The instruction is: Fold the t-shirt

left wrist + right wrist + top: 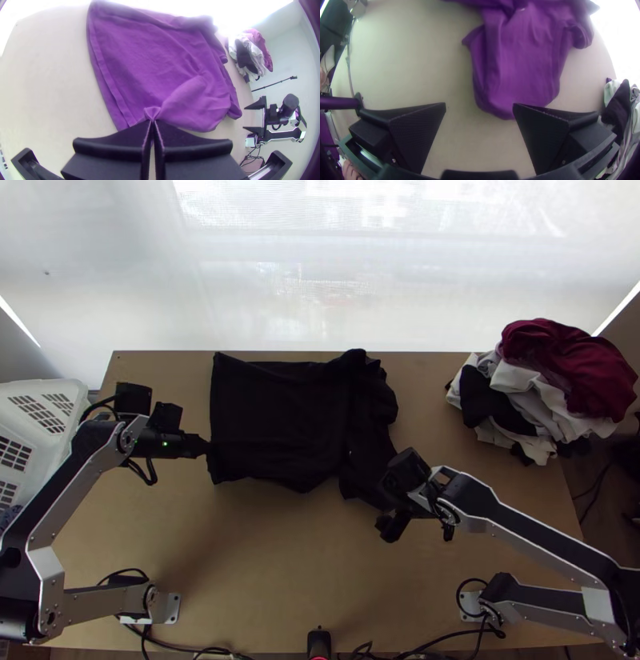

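The left arm bends inward, its end effector (205, 446) clamped on the black t-shirt's (276, 420) edge; the right end effector (382, 506) gapes near its rumpled end. Wooden desk (280, 556), clothes pile (552, 376), pale backdrop (320, 284).

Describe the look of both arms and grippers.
The left arm and right arm have silver-grey links, black joints and looping black cables. The left gripper and right gripper each have two wide, flat black fingers. A small green light marks the left arm's wrist.
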Robot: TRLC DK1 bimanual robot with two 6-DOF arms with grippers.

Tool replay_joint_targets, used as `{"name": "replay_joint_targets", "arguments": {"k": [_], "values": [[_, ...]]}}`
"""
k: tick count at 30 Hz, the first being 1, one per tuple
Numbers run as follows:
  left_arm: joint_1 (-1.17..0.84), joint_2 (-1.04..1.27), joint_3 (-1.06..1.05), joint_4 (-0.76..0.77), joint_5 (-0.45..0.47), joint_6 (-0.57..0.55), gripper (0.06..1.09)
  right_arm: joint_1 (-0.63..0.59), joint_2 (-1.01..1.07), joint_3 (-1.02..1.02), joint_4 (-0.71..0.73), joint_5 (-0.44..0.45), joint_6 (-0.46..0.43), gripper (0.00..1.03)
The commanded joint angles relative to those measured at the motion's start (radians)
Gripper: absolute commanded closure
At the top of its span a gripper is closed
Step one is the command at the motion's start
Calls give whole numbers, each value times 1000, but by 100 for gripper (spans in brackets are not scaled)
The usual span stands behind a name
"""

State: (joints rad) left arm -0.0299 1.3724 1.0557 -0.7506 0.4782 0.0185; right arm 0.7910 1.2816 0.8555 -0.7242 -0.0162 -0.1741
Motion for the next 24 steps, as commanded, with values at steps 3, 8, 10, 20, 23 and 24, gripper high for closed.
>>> {"name": "replay_joint_targets", "arguments": {"k": [3, 8, 10, 20, 23, 24], "values": [[59, 11, 61, -4, 0, -3, 105, 27, 51, -131, 58, 15, -19, 15], [62, 13, 64, -4, 0, -2, 105, -22, 85, -119, 193, 33, -22, 39], [65, 16, 67, -6, 0, 0, 105, -45, 94, -113, 241, 36, -24, 52], [94, 30, 75, -23, 2, 26, 105, -196, 107, 33, 344, 75, -73, 100], [99, 39, 73, -23, 2, 32, 105, -289, 153, 120, 407, 73, -96, 100], [99, 42, 72, -23, 2, 32, 105, -314, 182, 159, 408, 73, -97, 100]]}}
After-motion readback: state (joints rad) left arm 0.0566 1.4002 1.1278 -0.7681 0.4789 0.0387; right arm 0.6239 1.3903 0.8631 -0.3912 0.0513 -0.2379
